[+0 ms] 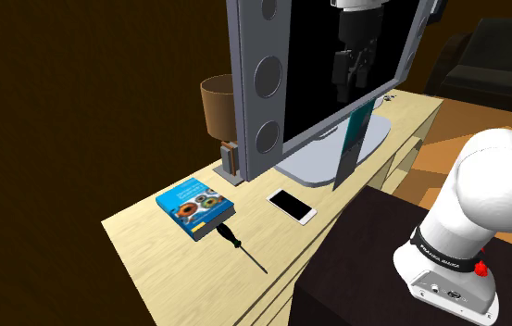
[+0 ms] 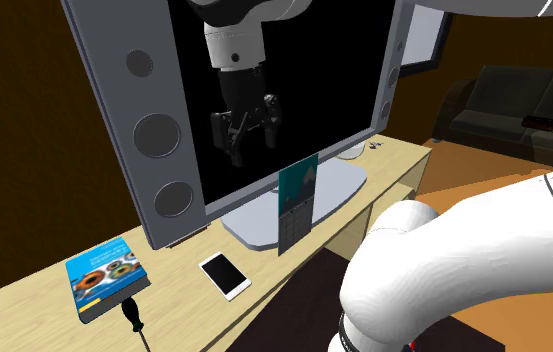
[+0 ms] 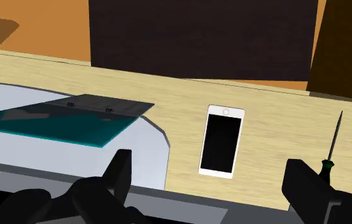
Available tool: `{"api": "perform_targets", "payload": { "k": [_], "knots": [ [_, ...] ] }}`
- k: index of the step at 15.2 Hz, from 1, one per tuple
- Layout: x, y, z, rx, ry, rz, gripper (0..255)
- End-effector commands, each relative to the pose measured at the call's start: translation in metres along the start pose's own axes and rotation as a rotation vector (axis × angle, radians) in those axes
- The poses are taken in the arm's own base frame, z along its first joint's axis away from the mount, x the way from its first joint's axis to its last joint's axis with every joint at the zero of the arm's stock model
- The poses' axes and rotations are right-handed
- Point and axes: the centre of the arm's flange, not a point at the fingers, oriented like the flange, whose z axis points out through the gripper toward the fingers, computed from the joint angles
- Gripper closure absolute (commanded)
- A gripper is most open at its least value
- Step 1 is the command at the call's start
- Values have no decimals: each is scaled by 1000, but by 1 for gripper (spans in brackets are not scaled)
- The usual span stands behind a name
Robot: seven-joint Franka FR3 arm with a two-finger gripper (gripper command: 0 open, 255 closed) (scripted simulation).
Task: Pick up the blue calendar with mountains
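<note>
The calendar (image 1: 355,148) stands upright on the front edge of the monitor's grey base (image 1: 314,167), near the desk's front. Its top is teal with a mountain picture and its lower part is a dark grid (image 2: 296,205). My black gripper (image 1: 348,85) hangs open in front of the black screen, well above the calendar, touching nothing. In the second exterior view the gripper (image 2: 251,145) is up and to the left of the calendar. In the wrist view the open fingers (image 3: 120,172) straddle the desk, with the calendar (image 3: 60,118) beyond the one finger and apart from it.
A large grey monitor (image 1: 263,83) with round speakers stands just behind the gripper. On the wooden desk (image 1: 152,241) lie a white phone (image 1: 292,206), a blue book (image 1: 193,207) and a black screwdriver (image 1: 242,245). A brown shade (image 1: 215,106) stands behind. A sofa (image 2: 504,110) is at far right.
</note>
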Motion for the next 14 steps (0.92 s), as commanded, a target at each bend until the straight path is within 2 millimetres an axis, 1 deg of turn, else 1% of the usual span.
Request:
{"api": "perform_targets", "payload": {
  "k": [1,3,5,7,9,10,14],
  "knots": [
    [0,0,0,0,0,0,0],
    [-2,17,14,-32,-6,-287,0],
    [0,35,28,-63,-12,-575,0],
    [8,51,41,-95,-18,-862,0],
    [20,65,54,-127,-24,-1150,0],
    [21,67,56,-131,-25,-1188,0],
    [23,65,77,-131,-25,-1188,0]
  ]
}}
